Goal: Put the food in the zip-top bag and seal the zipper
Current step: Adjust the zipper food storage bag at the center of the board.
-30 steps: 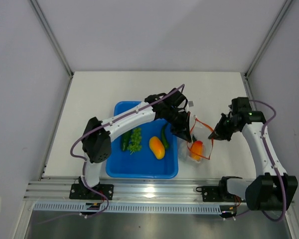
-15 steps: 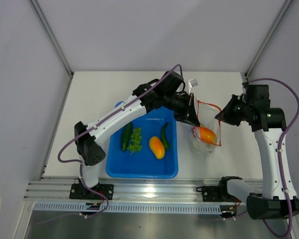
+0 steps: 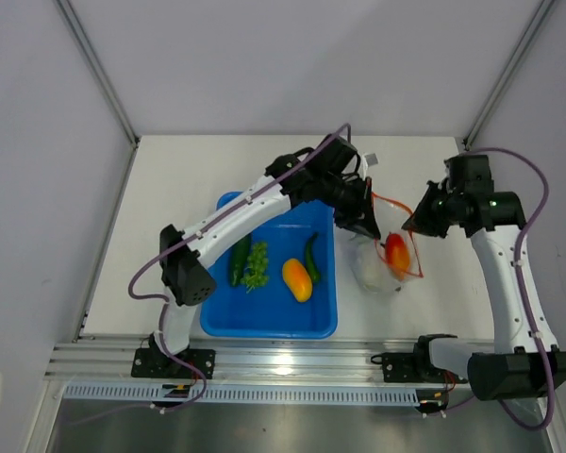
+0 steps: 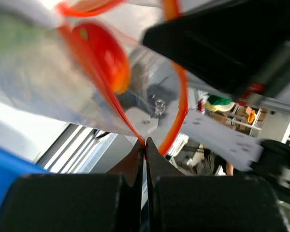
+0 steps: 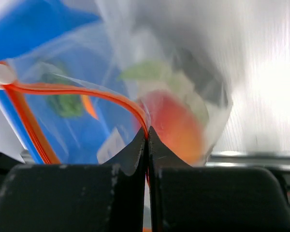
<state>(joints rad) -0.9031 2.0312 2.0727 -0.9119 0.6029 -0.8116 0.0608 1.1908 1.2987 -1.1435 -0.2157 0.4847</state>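
The zip-top bag (image 3: 379,260) hangs between both grippers, right of the tray. My left gripper (image 3: 369,227) is shut on the orange-red zipper (image 4: 180,92) at its left end, pinching the strip at its fingertips (image 4: 145,141). My right gripper (image 3: 411,226) is shut on the zipper (image 5: 77,90) at the other end (image 5: 147,129). Inside the bag sit a red-orange fruit (image 3: 394,252) (image 4: 102,57) (image 5: 176,124) and a white-green cauliflower (image 3: 367,270) (image 5: 147,71). More food lies in the tray: a dark green cucumber (image 3: 238,265), a leafy green bunch (image 3: 256,263), an orange-yellow fruit (image 3: 297,279) and a green pepper (image 3: 311,257).
The blue tray (image 3: 264,321) sits at the table's front middle, with the left arm reaching over its far right corner. White table lies under and around the bag. Side walls close in left and right.
Both grippers lifted the bag off the table and swung it back. In the last half second they came closer together, and the fruit inside shifted right.
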